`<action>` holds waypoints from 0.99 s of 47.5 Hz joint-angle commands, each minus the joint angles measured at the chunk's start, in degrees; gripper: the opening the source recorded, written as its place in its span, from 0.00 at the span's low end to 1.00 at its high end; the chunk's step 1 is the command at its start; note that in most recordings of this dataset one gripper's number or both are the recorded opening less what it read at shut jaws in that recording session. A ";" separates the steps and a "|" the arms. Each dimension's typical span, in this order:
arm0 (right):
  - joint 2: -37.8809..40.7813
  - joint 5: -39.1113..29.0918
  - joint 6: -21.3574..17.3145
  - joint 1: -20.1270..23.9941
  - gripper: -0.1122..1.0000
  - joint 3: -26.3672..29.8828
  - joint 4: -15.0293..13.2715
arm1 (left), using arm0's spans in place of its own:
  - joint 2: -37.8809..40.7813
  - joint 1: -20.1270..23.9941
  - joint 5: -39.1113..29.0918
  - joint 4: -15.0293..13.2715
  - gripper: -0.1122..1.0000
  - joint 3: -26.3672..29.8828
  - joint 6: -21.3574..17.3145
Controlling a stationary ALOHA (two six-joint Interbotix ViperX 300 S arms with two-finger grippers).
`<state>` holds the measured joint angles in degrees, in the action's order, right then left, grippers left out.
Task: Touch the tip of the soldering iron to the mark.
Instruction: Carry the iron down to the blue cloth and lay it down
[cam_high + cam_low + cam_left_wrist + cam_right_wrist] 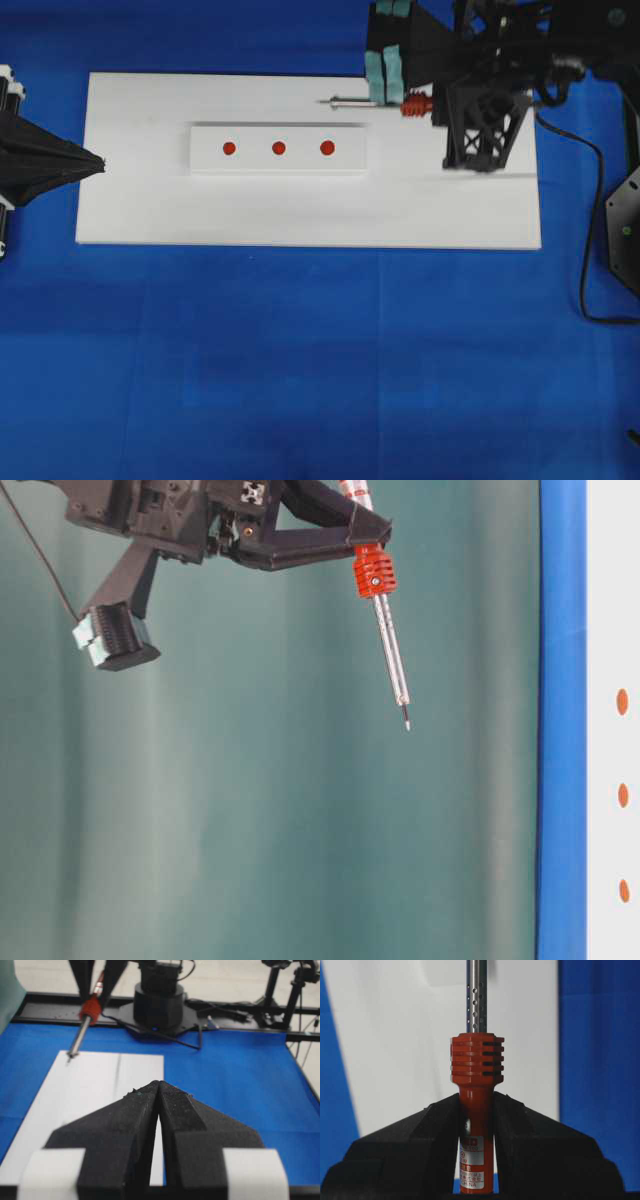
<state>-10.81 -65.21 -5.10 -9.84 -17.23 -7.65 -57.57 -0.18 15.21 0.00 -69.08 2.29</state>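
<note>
The soldering iron [365, 101] has a red-orange handle and a silver shaft. My right gripper [425, 108] is shut on its handle [476, 1075] and holds it in the air above the white board [310, 215]. Its tip [322, 102] points left, beyond the far edge of the white block [210, 150], roughly level with the right-hand dot. The mark [279, 148] is the middle red dot on that block, apart from the tip; it also shows in the table-level view [623, 795]. My left gripper [100, 165] is shut and empty at the board's left edge.
The board lies on a blue cloth [300, 360]. The right arm's black frame [485, 130] overhangs the board's far right corner. The iron's black cord [590, 200] trails down the right side. The right arm's base [160, 1000] stands beyond the board.
</note>
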 commanded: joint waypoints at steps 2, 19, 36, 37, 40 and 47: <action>-1.14 0.26 -2.55 3.34 0.16 0.70 -0.18 | 0.26 0.09 0.79 0.09 0.10 0.62 0.09; -0.88 1.23 -16.70 15.38 0.16 0.18 -1.05 | 0.26 0.09 0.88 0.18 0.10 0.62 0.18; 0.62 0.70 -31.64 27.69 0.16 1.23 -3.08 | 0.26 -0.18 1.41 0.09 0.10 0.62 0.18; 0.70 0.70 -32.26 28.30 0.16 1.32 -3.16 | 0.26 -0.18 1.41 0.09 0.10 0.62 0.18; 1.23 0.88 -33.66 29.97 0.16 1.67 -3.16 | 0.26 -0.18 1.41 0.18 0.10 0.62 0.18; 3.08 0.70 -36.65 32.43 0.16 2.81 -3.16 | 0.26 -0.18 1.41 0.09 0.10 0.62 0.18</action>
<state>-7.91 -64.51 -40.96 21.71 -16.26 -10.55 -57.57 -0.26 16.08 0.00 -69.17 2.46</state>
